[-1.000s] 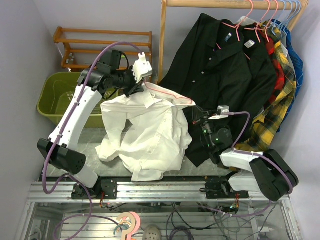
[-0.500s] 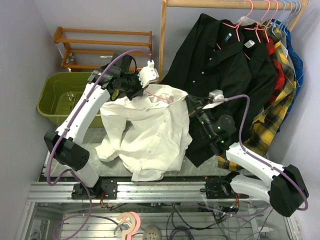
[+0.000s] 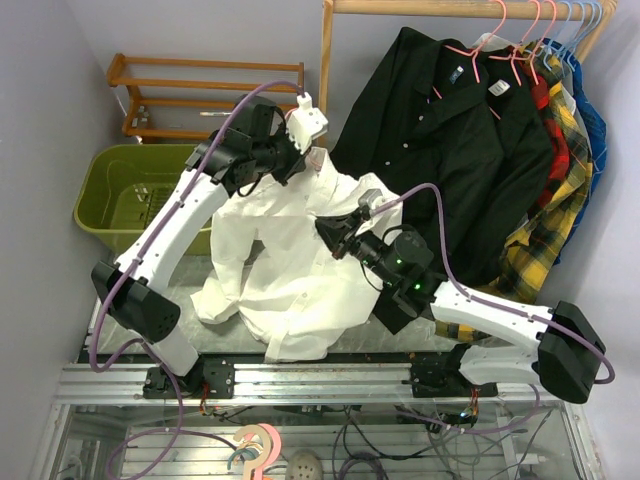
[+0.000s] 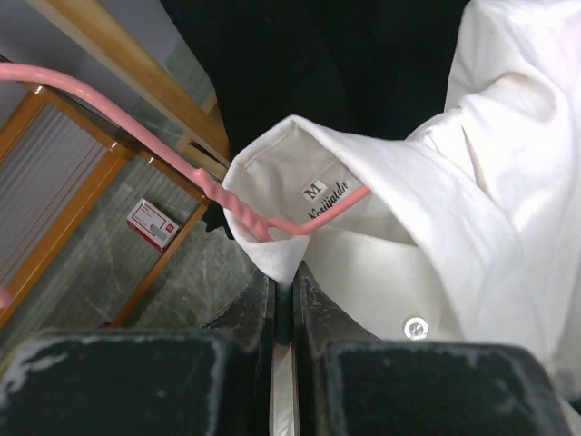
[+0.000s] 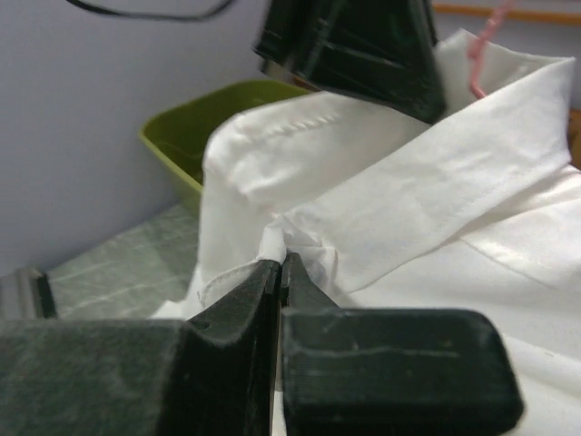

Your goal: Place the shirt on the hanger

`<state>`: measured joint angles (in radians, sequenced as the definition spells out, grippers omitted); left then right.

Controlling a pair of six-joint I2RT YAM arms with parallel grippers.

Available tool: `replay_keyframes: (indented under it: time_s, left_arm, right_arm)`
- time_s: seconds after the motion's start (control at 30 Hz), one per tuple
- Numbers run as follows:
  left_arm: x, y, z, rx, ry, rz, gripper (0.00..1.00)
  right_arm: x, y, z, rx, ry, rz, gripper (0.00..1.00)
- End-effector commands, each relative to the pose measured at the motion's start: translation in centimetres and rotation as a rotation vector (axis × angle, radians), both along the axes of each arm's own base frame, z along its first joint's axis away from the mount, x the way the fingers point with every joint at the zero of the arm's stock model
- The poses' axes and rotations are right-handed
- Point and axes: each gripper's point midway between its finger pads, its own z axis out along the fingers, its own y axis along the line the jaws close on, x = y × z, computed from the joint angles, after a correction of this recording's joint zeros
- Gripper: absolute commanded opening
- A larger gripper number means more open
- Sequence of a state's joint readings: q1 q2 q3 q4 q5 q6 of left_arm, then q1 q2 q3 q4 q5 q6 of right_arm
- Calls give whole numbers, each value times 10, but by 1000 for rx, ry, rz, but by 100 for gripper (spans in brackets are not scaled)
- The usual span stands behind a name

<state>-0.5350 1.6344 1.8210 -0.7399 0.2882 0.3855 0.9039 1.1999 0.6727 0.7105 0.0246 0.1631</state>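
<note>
since a second ago the right arm has swung in from the right edge of the table [image 3: 350,333] to its middle, and the left arm has shifted the collar only a little. the pink bar that lay open across the shoulder is now mostly under cloth.

nearest, the hem of the shirt [image 3: 300,290] spills onto the table's near edge, and the rest is drawn up in a tall bunch. at mid-table the right hand [image 5: 280,265] is pinched tight on a fold of the white front just below the collar. farther back the left hand [image 4: 284,280] is closed on the collar's edge, beside the size label. the hanger [image 4: 272,222] runs inside the collar there, with its twisted neck and hook sticking out. behind hang a black shirt [image 3: 450,150] and others on a wooden rail [image 3: 420,8].

judging from this, the hanger is threaded at the neck. whether both shoulders sit on it cannot be seen. settling them seems to be what is left.
</note>
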Motion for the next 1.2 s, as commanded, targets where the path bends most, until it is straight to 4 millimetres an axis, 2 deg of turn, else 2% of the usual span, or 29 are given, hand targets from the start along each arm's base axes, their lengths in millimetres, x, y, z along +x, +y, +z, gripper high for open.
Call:
replay_keyframes:
  time_s: [0.0, 0.1, 0.13, 0.17, 0.23, 0.27, 0.37, 0.43, 0.47, 0.5, 0.6, 0.7, 0.8, 0.9, 0.97, 1.03, 1.1, 1.17]
  left_arm:
    - [6, -11, 79, -218, -150, 46, 7]
    - [-8, -16, 92, -260, -148, -14, 7]
    - [-14, -17, 96, -264, -151, -49, 7]
    - [-21, -17, 101, -270, -158, -90, 7]
    - [-38, -16, 112, -279, -180, -199, 7]
    - [-43, -14, 118, -280, -198, -227, 7]
    - [-52, -8, 125, -244, -260, -310, 7]
    - [-63, -6, 116, -180, -283, -394, 7]
    - [-71, -5, 111, -146, -306, -449, 7]
    - [-79, -3, 104, -107, -321, -501, 7]
    - [-100, 6, 85, 4, -362, -639, 7]
    - [-116, 15, 69, 100, -427, -764, 7]
    - [-120, 18, 66, 126, -467, -798, 7]
    - [-117, 17, 67, 122, -488, -782, 7]
    - [-115, 16, 69, 116, -501, -778, 7]
    - [-118, 15, 73, 116, -519, -799, 7]
    - [-124, 15, 75, 110, -523, -827, 7]
    - [-128, 14, 79, 99, -528, -839, 7]
  right_arm:
    - [-26, 21, 50, 137, -41, 127, 0]
    - [-22, 19, 68, 181, -56, 101, 0]
    - [-21, 18, 75, 182, -66, 90, 10]
    - [-19, 16, 82, 173, -75, 76, 33]
    - [-18, 5, 108, 145, -120, 32, 96]
    - [-18, -4, 119, 128, -142, 1, 99]
    - [-25, -40, 151, 64, -229, -87, 100]
    - [-38, -59, 159, -10, -293, -92, 100]
    - [-48, -67, 170, -48, -347, -77, 100]
    - [-57, -72, 169, -104, -388, -48, 100]
    - [-79, -73, 141, -323, -426, 86, 100]
    - [-75, -79, 102, -541, -381, 117, 100]
    - [-73, -92, 52, -784, -406, 157, 100]
    - [-73, -103, 37, -898, -410, 179, 100]
    - [-80, -99, 32, -924, -363, 252, 99]
    - [-85, -96, 16, -977, -305, 319, 97]
    - [-75, -97, 2, -1050, -280, 308, 95]
    - [-67, -95, -8, -1092, -288, 300, 89]
